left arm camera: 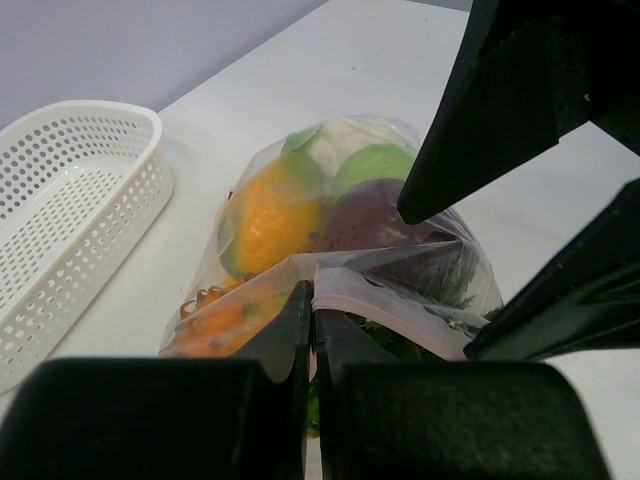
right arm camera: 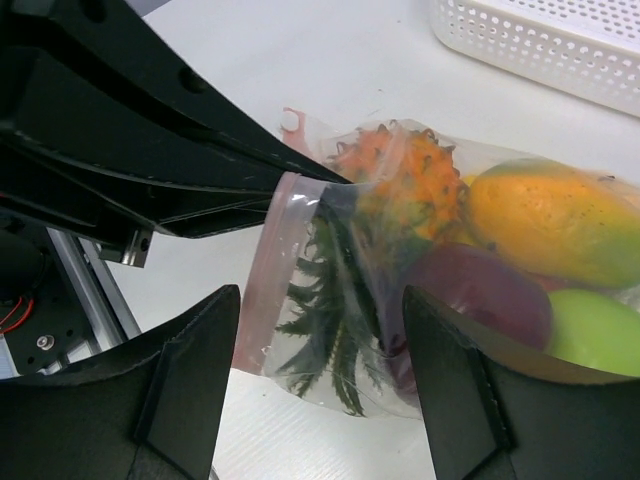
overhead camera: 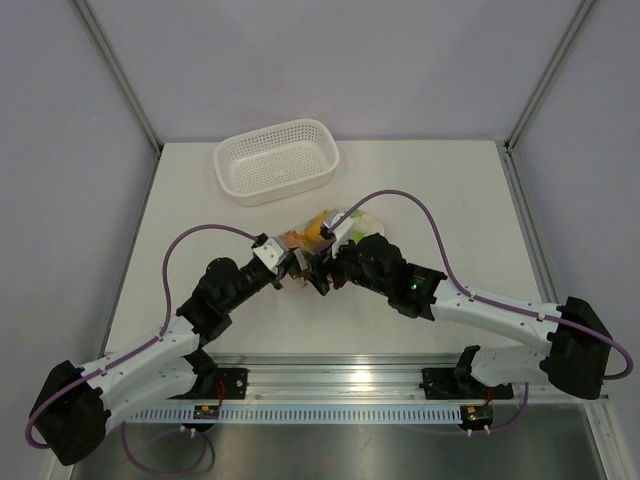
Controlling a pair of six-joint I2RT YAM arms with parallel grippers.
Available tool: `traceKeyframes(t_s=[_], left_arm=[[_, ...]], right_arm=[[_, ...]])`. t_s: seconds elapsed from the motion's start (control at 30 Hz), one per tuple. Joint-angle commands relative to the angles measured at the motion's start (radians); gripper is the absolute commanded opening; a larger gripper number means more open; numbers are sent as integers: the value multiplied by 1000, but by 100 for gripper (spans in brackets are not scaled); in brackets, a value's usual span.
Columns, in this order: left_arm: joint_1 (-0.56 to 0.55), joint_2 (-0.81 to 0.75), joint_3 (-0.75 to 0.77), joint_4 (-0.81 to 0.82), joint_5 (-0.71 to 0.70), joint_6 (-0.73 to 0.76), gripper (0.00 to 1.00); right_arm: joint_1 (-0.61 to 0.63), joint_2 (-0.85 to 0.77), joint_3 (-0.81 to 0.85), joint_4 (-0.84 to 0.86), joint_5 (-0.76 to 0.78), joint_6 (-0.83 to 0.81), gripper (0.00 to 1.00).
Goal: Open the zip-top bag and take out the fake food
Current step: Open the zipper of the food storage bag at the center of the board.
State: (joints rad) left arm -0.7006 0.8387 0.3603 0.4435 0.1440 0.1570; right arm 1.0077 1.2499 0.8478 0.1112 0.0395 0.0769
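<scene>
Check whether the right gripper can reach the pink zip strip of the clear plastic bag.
Probably yes: the open right gripper sits beside the pink zip strip, nothing between; the left gripper pinches one end.

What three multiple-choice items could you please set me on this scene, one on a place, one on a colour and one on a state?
1. Where does the white basket stand?
A. beyond the zip-top bag, nearer the far edge of the table
B. between the arm bases
C. on top of the bag

2. What colour is the bag's zip strip?
A. blue
B. pink
C. black

3. How is the left pincer?
A. wide open
B. shut on the bag's edge
C. out of view

Answers:
1 A, the top view shows it past the bag.
2 B, both wrist views show a pink strip.
3 B, its fingers meet with the film pinched between them.
</scene>
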Motion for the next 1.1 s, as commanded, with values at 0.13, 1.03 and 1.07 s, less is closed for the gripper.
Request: traceKeyframes(t_s=[0.13, 1.03, 1.07], left_arm=[[3, -7, 52, 72, 49, -4, 0], [18, 114, 127, -57, -210, -31, 0], [24, 117, 129, -58, -246, -36, 2]], right_arm=[[60, 2, 14, 88, 72, -57, 74], [66, 152, 89, -37, 319, -8, 0], [66, 155, 86, -42, 335, -3, 0]])
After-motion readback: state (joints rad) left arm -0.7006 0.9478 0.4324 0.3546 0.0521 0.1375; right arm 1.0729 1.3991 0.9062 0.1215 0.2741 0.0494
